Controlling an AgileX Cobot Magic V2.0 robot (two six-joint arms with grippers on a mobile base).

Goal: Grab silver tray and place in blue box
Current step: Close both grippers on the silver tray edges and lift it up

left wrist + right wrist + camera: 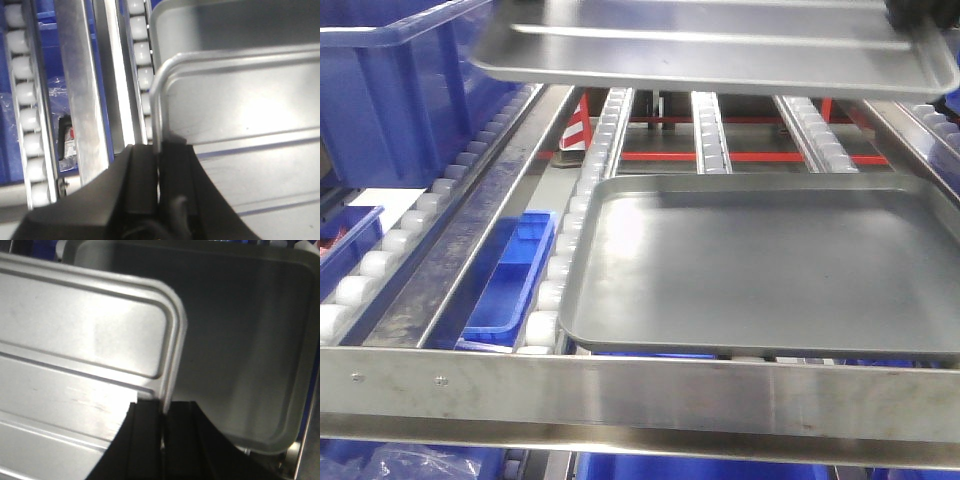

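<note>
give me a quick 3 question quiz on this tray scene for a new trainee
1. True or false: the silver tray lies flat on the dark-grey tray.
2. How many grippers clamp the silver tray's rim? A none, B one, C two.
3. Fill in: in the front view, the blue box stands at the upper ____ of the picture.

Key
1. False: it is held in the air above the dark-grey tray.
2. C: the left gripper and the right gripper each have their jaws shut on the rim.
3. left
</note>
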